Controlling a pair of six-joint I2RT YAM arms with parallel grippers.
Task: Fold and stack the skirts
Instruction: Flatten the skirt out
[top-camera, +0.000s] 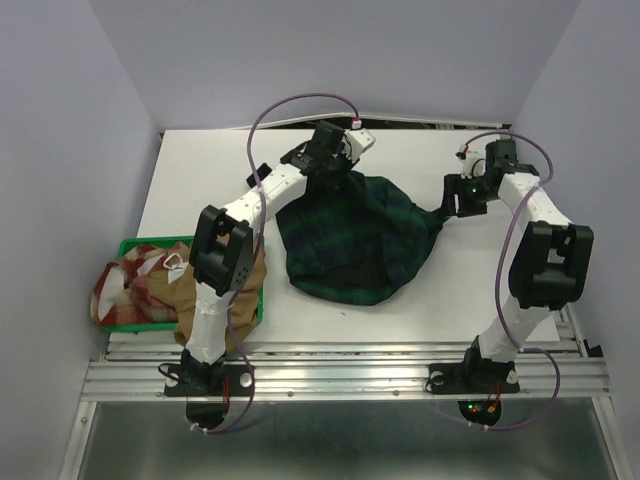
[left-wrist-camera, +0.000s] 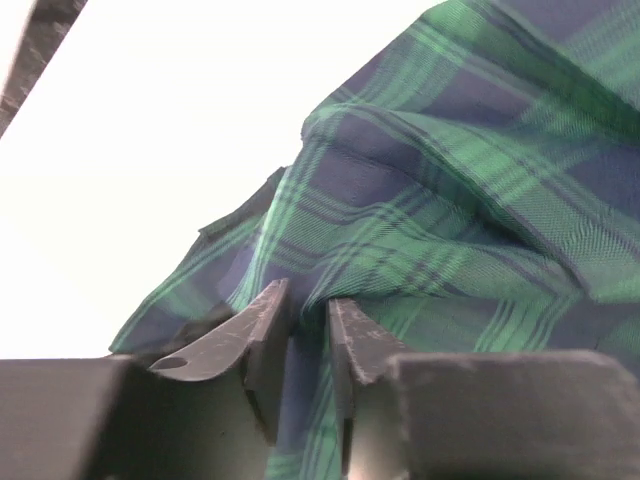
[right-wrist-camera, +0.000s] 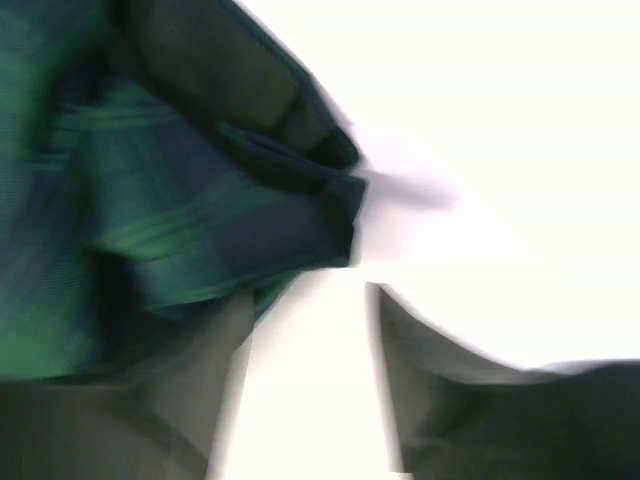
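Note:
The dark green-and-navy tartan skirt (top-camera: 350, 240) lies bunched in the middle of the white table (top-camera: 200, 160). My left gripper (top-camera: 335, 168) is at its far edge and is slightly open just above the tartan skirt (left-wrist-camera: 450, 200), with no cloth held between the fingers (left-wrist-camera: 262, 320). My right gripper (top-camera: 448, 210) is at the skirt's right corner. In the blurred right wrist view it (right-wrist-camera: 310, 300) is open, with bare table between the jaws and the skirt's corner (right-wrist-camera: 300, 220) just above the left finger. The red-and-cream checked skirt (top-camera: 135, 285) and the tan-brown skirt (top-camera: 215, 300) lie at the left.
A green plastic tray (top-camera: 140, 243) at the table's near left edge holds the checked and tan skirts, which spill over its rim. Grey walls close in the table on the left, back and right. A metal rail (top-camera: 340, 375) runs along the near edge.

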